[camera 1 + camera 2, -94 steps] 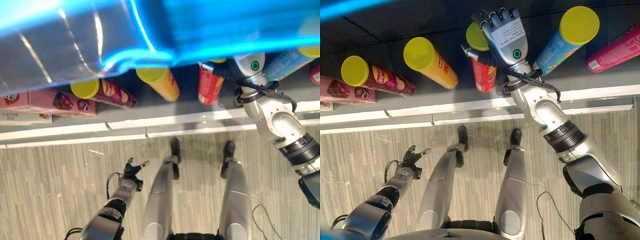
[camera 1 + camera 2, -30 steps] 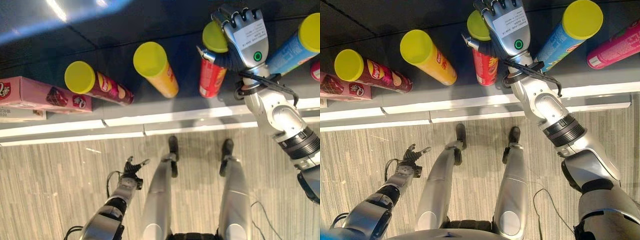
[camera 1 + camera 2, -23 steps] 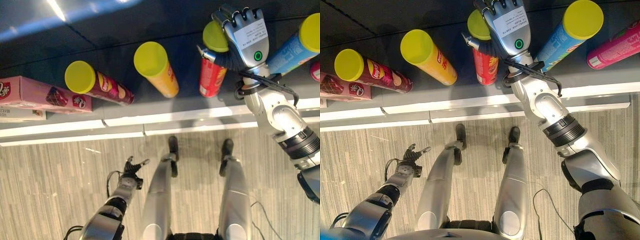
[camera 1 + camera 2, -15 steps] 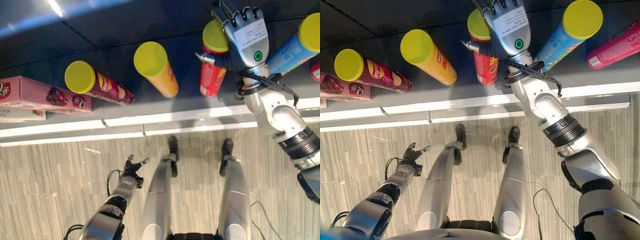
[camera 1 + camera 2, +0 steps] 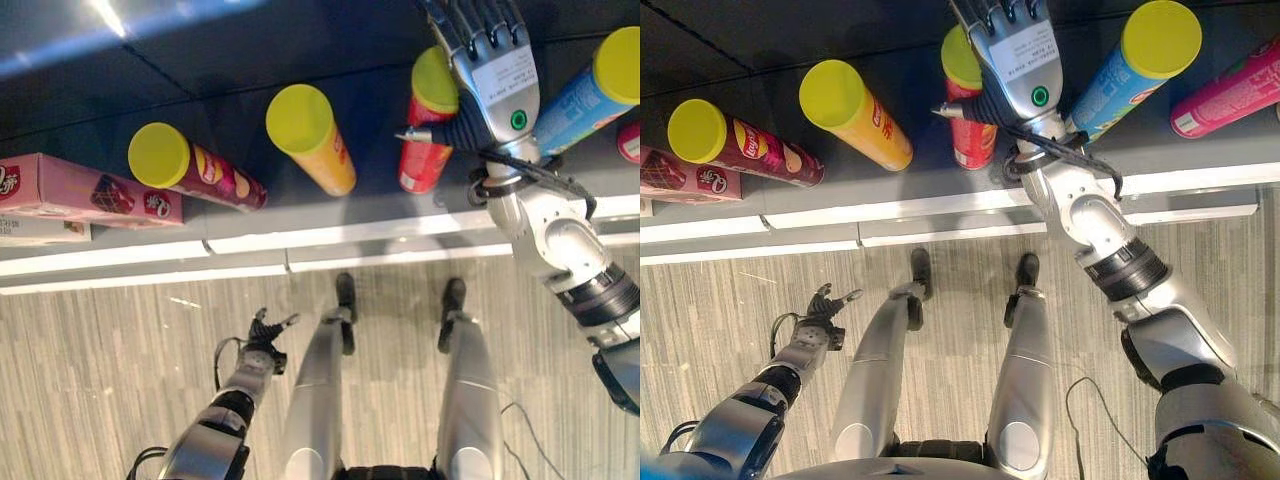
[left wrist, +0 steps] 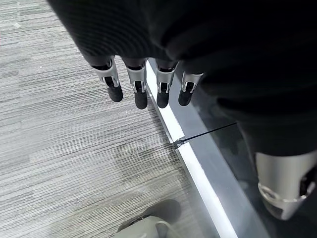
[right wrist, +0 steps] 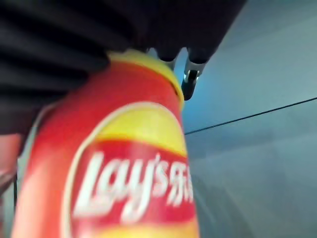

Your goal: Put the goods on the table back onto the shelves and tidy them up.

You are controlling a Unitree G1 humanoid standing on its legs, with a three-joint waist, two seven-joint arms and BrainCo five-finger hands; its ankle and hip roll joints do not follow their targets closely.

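Red can (image 5: 428, 130) beside right hand (image 5: 495, 75)

Right hand (image 5: 1018, 60) reaches forward, fingers straight; left hand (image 5: 262, 335) hangs low, relaxed.

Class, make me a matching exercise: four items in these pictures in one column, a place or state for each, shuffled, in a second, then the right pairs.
Items
1. red can
2. blue can
3. pink box
4. left hand

Places or states
A. low over the floor, holding nothing
B. next to the right hand, on the thumb side
C. farthest to the robot's left on the shelf
D. on the right hand's other side

Pairs: 1-B, 2-D, 3-C, 4-A
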